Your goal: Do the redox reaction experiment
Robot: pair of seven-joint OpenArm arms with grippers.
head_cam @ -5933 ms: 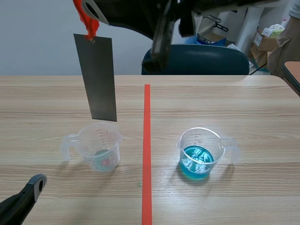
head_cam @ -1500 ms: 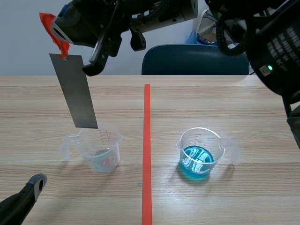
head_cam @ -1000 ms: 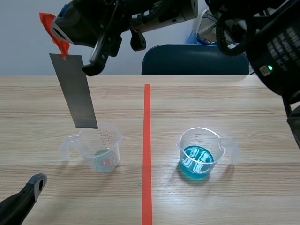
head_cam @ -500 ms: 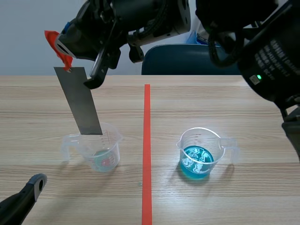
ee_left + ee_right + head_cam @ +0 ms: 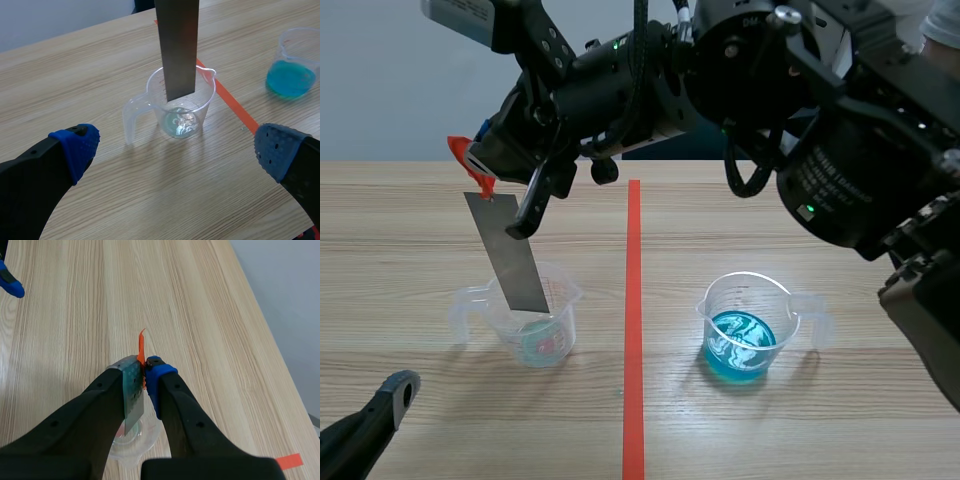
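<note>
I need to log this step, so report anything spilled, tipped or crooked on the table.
No spill shows; the clear cup and the cup of blue liquid stand upright. Only the metal strip is crooked: it hangs at a slant from the right gripper, lower end in the clear cup's mouth.

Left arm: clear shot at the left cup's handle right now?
Probably yes. The left gripper is open, the handle faces it, with nothing between. The strip held by the right gripper hangs in the cup mouth, not over the handle.
</note>
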